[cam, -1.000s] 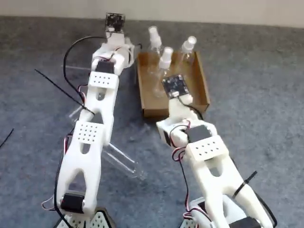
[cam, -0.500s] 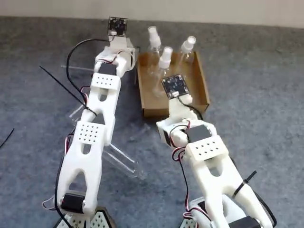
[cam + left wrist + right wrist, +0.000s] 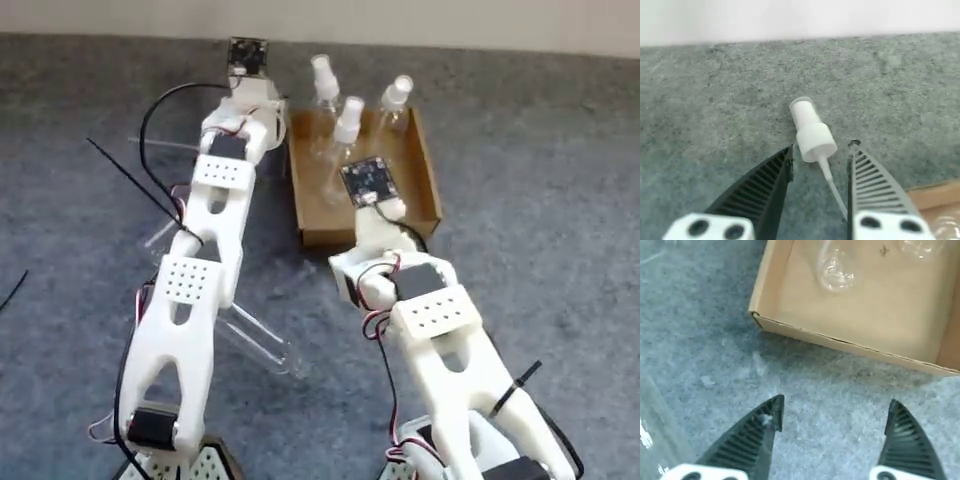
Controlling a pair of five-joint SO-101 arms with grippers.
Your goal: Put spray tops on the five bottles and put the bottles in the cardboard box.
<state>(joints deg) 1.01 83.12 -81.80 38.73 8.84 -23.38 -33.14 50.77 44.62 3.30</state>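
Left wrist view: left gripper (image 3: 821, 148) is released, with its jaws spread either side of a white plastic spray top (image 3: 812, 132). The top lies on its side on the grey carpet (image 3: 715, 90). Its thin dip tube (image 3: 834, 187) runs back between the black fingers (image 3: 765, 190), close to one of them; cannot tell if it touches. A corner of the brown cardboard box (image 3: 935, 195) is just beside the gripper.

Right wrist view: right gripper (image 3: 836, 402) is also spread wide and grasps nothing. It sits over the carpet just outside the box's near wall (image 3: 850, 342). Two clear bottle bases (image 3: 837, 272) (image 3: 920, 247) stand on the box floor. A clear tube-shaped bottle (image 3: 652, 415) lies on the carpet off to one side.

High view: three capped clear plastic bottles (image 3: 325, 85) (image 3: 348, 125) (image 3: 395, 100) with white tops stand upright toward the far end of the box (image 3: 430, 185). The left arm (image 3: 215, 210) is stretched out past the box's far left corner. The right arm (image 3: 430, 310) has its wrist at the box's near wall. The tube-shaped bottle (image 3: 255, 340) lies on its side on the carpet between the two arms, well apart from the box.
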